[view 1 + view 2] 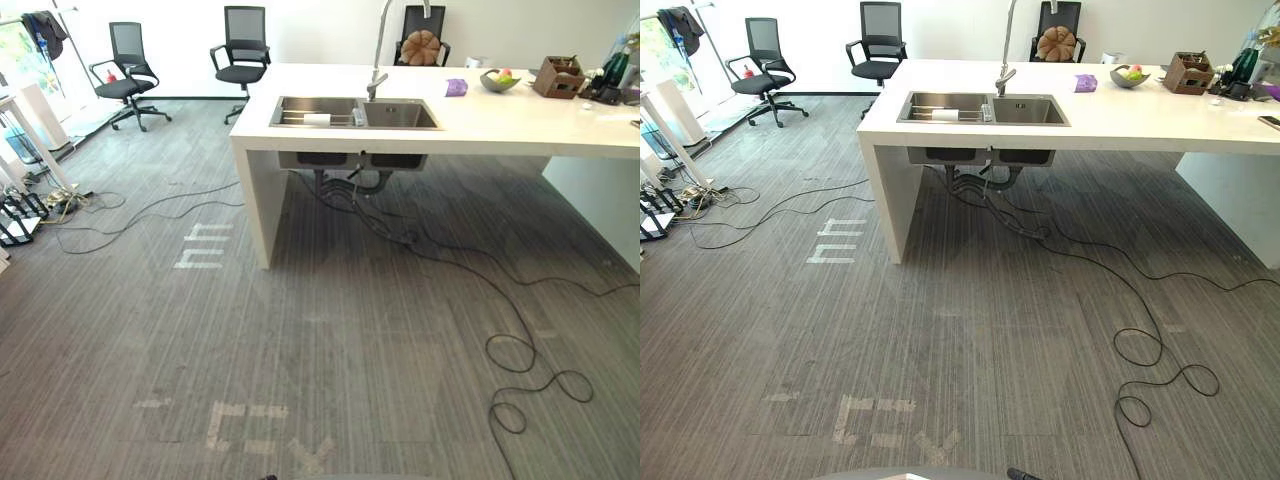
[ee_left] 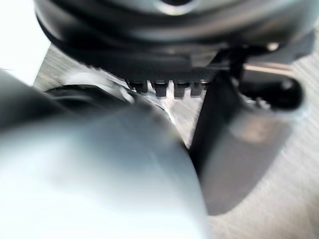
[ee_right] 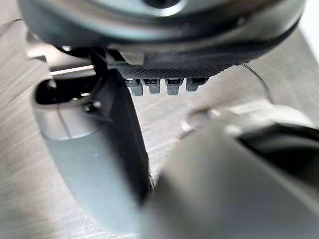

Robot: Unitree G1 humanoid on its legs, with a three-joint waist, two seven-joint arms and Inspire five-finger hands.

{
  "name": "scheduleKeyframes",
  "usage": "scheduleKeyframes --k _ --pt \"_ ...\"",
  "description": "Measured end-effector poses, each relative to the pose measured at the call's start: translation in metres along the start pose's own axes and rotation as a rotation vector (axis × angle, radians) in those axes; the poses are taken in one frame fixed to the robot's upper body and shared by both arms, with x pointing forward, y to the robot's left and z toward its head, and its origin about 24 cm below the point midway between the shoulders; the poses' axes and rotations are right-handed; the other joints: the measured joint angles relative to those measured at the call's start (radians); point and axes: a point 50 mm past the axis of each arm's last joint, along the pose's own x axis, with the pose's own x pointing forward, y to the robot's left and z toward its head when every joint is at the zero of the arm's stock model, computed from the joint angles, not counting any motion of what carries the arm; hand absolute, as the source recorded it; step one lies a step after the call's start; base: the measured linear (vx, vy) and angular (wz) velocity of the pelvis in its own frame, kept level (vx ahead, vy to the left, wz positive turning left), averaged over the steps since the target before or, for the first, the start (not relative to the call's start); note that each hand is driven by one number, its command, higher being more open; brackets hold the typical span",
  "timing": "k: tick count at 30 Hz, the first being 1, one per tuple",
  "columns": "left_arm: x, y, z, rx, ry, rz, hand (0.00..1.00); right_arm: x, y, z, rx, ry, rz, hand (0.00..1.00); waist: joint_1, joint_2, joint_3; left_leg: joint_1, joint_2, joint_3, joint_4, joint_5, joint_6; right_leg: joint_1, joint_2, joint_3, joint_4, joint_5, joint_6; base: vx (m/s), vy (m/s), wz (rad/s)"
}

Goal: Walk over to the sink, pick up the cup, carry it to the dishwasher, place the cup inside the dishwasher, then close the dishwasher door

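left hand (image 2: 164,59) + right hand (image 3: 164,62): spread | cup (image 1: 317,119) looks tipped over, long axis along counter (image 1: 500,125), in sink's (image 1: 400,127) left basin near counter's left end | well ahead, neither nearer

An office-like test kitchen: a white counter (image 1: 520,125) with a steel sink (image 1: 355,112), black swivel chairs (image 1: 243,55), taped grey carpet (image 1: 300,350).
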Motion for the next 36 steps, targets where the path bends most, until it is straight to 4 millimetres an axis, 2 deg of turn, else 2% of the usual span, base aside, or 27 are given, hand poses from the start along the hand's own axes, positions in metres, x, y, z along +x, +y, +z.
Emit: scheduleKeyframes --k 4,8,11,18,22,30,36 --pt "0.002 -0.010 0.013 0.077 -0.053 -0.022 1.00 0.004 0.013 0.024 -0.081 -0.085 0.004 1.00 0.000 -0.002 0.009 -0.002 -0.002 -0.015 -0.001 0.002 -0.002 0.006 0.001 -0.012 -0.012 0.001 0.005 0.01 -0.028 0.10" --pt "0.003 -0.019 0.022 0.127 -0.107 -0.036 1.00 0.006 0.039 0.031 -0.060 -0.089 0.083 1.00 -0.001 -0.001 0.030 0.000 -0.002 -0.030 -0.001 0.004 -0.005 0.017 0.002 -0.029 -0.017 -0.001 0.009 -0.03 -0.033 0.12" --pt "0.004 -0.021 0.025 0.129 -0.127 -0.019 1.00 0.007 0.043 0.035 -0.020 -0.082 0.127 1.00 -0.003 -0.001 0.036 0.005 -0.002 -0.030 -0.001 0.004 -0.006 0.021 0.001 -0.030 -0.017 -0.002 0.022 -0.05 -0.018 0.00" --pt "0.005 -0.026 0.027 0.017 -0.169 0.019 1.00 0.007 0.042 0.035 0.110 -0.091 0.149 1.00 -0.006 -0.001 0.061 0.016 -0.007 -0.032 -0.002 0.005 -0.005 0.031 -0.004 -0.029 -0.015 -0.003 0.023 -0.06 -0.011 0.00" --pt "0.006 -0.023 0.022 -0.079 -0.175 0.066 1.00 0.007 0.039 0.034 0.182 -0.085 0.164 1.00 -0.007 0.000 0.062 0.018 -0.008 -0.032 -0.002 0.005 -0.004 0.032 -0.004 -0.029 -0.015 -0.002 0.023 -0.05 -0.020 -0.01" --pt "0.006 -0.017 0.015 -0.281 -0.187 0.075 1.00 0.006 0.038 0.032 0.228 -0.083 0.170 1.00 -0.007 -0.001 0.062 0.019 -0.009 -0.036 -0.006 0.007 -0.002 0.037 -0.005 -0.035 -0.023 0.000 0.018 -0.04 -0.023 0.02" --pt "0.005 -0.015 0.013 -0.362 -0.191 0.065 1.00 0.006 0.038 0.034 0.224 -0.106 0.171 1.00 -0.006 -0.005 0.068 0.027 -0.010 -0.039 -0.007 0.006 -0.002 0.047 -0.005 -0.037 -0.025 0.002 0.015 -0.05 -0.024 0.01"
